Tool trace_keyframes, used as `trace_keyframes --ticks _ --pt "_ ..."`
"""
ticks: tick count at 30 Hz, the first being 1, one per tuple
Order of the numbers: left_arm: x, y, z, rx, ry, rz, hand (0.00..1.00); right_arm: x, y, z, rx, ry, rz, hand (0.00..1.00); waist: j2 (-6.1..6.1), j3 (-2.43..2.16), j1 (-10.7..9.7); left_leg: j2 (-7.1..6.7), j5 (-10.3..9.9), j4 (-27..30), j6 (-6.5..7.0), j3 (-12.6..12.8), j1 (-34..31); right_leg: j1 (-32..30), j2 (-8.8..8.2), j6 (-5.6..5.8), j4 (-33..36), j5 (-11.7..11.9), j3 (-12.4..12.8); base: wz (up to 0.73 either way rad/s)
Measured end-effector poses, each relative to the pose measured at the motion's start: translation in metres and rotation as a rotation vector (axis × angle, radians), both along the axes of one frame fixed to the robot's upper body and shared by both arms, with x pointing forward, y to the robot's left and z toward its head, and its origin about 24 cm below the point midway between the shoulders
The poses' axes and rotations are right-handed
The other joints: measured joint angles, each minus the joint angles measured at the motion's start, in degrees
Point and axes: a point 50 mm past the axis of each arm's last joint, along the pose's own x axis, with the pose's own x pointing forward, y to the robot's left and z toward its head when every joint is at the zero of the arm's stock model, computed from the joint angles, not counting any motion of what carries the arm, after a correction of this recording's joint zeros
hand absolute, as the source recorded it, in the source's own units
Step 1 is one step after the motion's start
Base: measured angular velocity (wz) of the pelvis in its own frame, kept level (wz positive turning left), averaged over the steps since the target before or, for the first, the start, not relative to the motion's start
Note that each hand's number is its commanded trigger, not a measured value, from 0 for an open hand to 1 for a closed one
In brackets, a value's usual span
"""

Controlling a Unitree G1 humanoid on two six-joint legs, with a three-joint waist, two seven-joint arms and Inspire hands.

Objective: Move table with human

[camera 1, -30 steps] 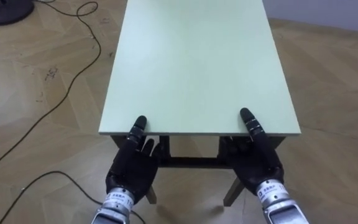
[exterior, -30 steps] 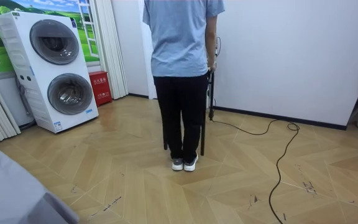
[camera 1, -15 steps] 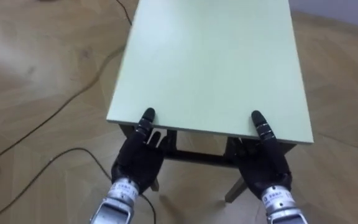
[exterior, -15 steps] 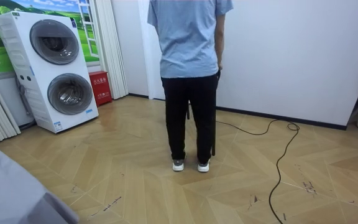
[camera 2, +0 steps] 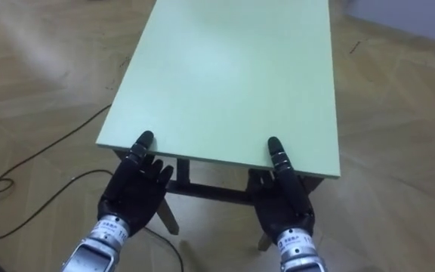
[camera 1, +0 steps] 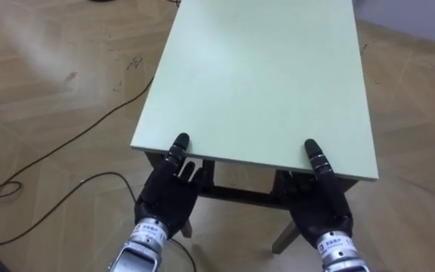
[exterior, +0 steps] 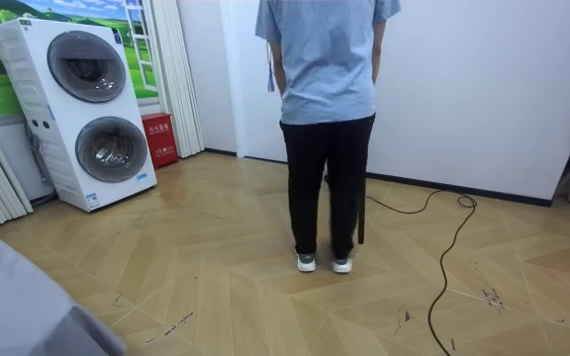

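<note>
Pale green rectangular bench [camera 1: 263, 75]: near edge grabbed by left robot hand [camera 1: 168, 198] and right robot hand [camera 1: 321, 209], thumbs on top, fingers tucked under.

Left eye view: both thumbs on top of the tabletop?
Yes, the left hand and right hand each rest a thumb on top of the near edge of the table.

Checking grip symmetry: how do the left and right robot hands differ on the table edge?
Left robot hand grips nearer its corner of the table; right robot hand sits further in. Left robot hand's fingers show below the edge; the right's are mostly tucked under. Both lay a thumb on top.
</note>
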Motion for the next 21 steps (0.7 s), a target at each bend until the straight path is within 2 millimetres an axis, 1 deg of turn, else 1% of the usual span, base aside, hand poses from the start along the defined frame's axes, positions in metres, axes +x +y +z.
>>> trace_keyframes --ticks 2,3,4,5,6,7,8,9,10,11,12,13,16,17,19,21 --pt "-0.001 -0.001 -0.001 -0.004 0.007 0.005 1.0 0.0 0.0 0.001 -0.002 -0.004 0.001 1.0 -0.01 0.0 0.7 -0.11 -0.1 0.0 0.08 0.0 0.0 0.0 -0.09 0.12 0.0 -0.1 0.3 0.0" --pt "-0.002 -0.001 -0.002 -0.011 0.015 0.01 1.0 -0.001 0.001 0.001 -0.001 -0.004 0.004 1.0 -0.01 0.0 1.0 -0.28 -0.1 0.0 0.19 -0.1 0.0 0.0 -0.23 0.39 0.0 -0.2 0.3 0.0" --pt "-0.003 -0.001 -0.002 -0.016 0.019 0.013 1.0 -0.001 0.001 0.001 -0.002 -0.004 0.004 1.0 -0.01 0.0 1.0 -0.41 -0.1 0.0 0.27 -0.2 0.0 0.0 -0.32 0.46 0.1 -0.3 0.3 0.1" --pt "-0.004 -0.002 -0.003 -0.022 0.023 0.01 1.0 -0.001 0.0 0.001 -0.004 -0.005 0.001 1.0 -0.01 0.0 1.0 -0.75 -0.1 0.0 0.42 -1.1 -0.1 0.2 -0.43 0.58 0.3 -0.4 0.1 0.23" --pt "-0.004 -0.003 -0.003 -0.024 0.024 0.007 1.0 -0.001 -0.001 0.001 -0.007 -0.004 -0.001 1.0 -0.01 0.0 0.8 -0.9 -0.1 0.0 0.56 -1.8 0.0 0.2 -0.57 0.67 1.4 -0.4 -0.5 0.31" --pt "-0.004 -0.004 -0.003 -0.024 0.024 0.005 1.0 -0.002 -0.002 0.001 -0.009 -0.002 -0.003 1.0 -0.03 0.0 0.6 -1.0 0.0 0.1 0.6 -2.6 0.1 0.2 -0.65 0.81 2.1 -0.5 -0.6 0.55" --pt "-0.003 -0.004 -0.002 -0.018 0.024 0.002 1.0 -0.003 -0.002 0.0 -0.01 0.003 -0.007 1.0 -0.13 0.01 -0.4 -1.7 0.1 0.2 0.76 -5.3 0.1 0.2 -0.58 1.41 3.5 -0.9 0.0 0.77" --pt "-0.002 -0.006 -0.002 -0.013 0.023 -0.007 1.0 -0.006 -0.004 -0.001 -0.01 0.009 -0.017 1.0 -0.17 0.04 -1.3 -2.42 0.2 0.7 0.87 -7.6 -0.2 0.3 -0.58 1.88 4.5 -1.3 1.9 0.81" --pt "-0.002 -0.007 -0.001 -0.007 0.021 -0.014 1.0 -0.008 -0.005 -0.002 -0.011 0.012 -0.024 1.0 -0.21 0.06 -1.3 -2.79 0.2 1.0 0.87 -8.8 -0.3 0.3 -0.57 1.89 4.9 -1.6 2.9 0.67" --pt "-0.002 -0.007 -0.001 0.0 0.019 -0.02 1.0 -0.009 -0.004 -0.003 -0.008 0.017 -0.029 1.0 -0.33 0.12 -1.3 -3.45 0.2 1.3 0.88 -10.0 -0.5 0.3 -0.58 1.9 5.2 -2.1 4.2 0.39" --pt "-0.001 -0.004 -0.001 0.011 0.016 -0.016 1.0 -0.01 -0.002 -0.003 -0.001 0.017 -0.03 1.0 -0.53 0.22 -1.2 -3.89 0.2 1.4 0.88 -10.5 -0.7 0.5 -0.59 1.89 4.9 -2.6 4.8 0.27" --pt "-0.001 -0.003 -0.001 0.016 0.015 -0.015 1.0 -0.01 -0.002 -0.003 -0.002 0.017 -0.03 1.0 -0.59 0.22 -1.1 -3.98 0.2 1.5 0.88 -10.5 -0.8 0.6 -0.59 1.93 4.7 -2.7 4.7 0.13" --pt "-0.002 -0.005 0.0 0.015 0.011 -0.024 1.0 -0.01 -0.002 -0.003 0.002 0.014 -0.039 1.0 -0.91 0.27 0.2 -4.24 0.4 1.9 0.67 -10.6 -0.9 1.5 -0.28 1.89 2.7 -2.7 4.6 0.08" --pt "-0.002 -0.005 0.0 0.015 0.011 -0.024 1.0 -0.01 -0.002 -0.003 0.002 0.013 -0.041 1.0 -1.08 0.35 0.6 -4.25 0.5 2.0 0.56 -10.7 -1.0 1.9 -0.08 1.88 2.0 -2.7 4.5 0.07" --pt "-0.003 -0.004 -0.001 0.014 0.015 -0.018 1.0 -0.011 -0.001 -0.004 0.003 0.016 -0.037 1.0 -1.19 0.33 0.6 -4.31 0.7 2.0 0.34 -11.4 -1.3 2.0 0.16 1.87 1.8 -2.7 4.3 0.19" --pt "-0.004 -0.006 -0.002 0.01 0.02 -0.026 1.0 -0.012 -0.002 -0.004 -0.001 0.012 -0.045 1.0 -1.27 0.28 0.5 -4.71 1.7 1.5 0.08 -12.8 -2.0 2.0 0.31 1.65 1.3 -2.6 2.4 0.35"
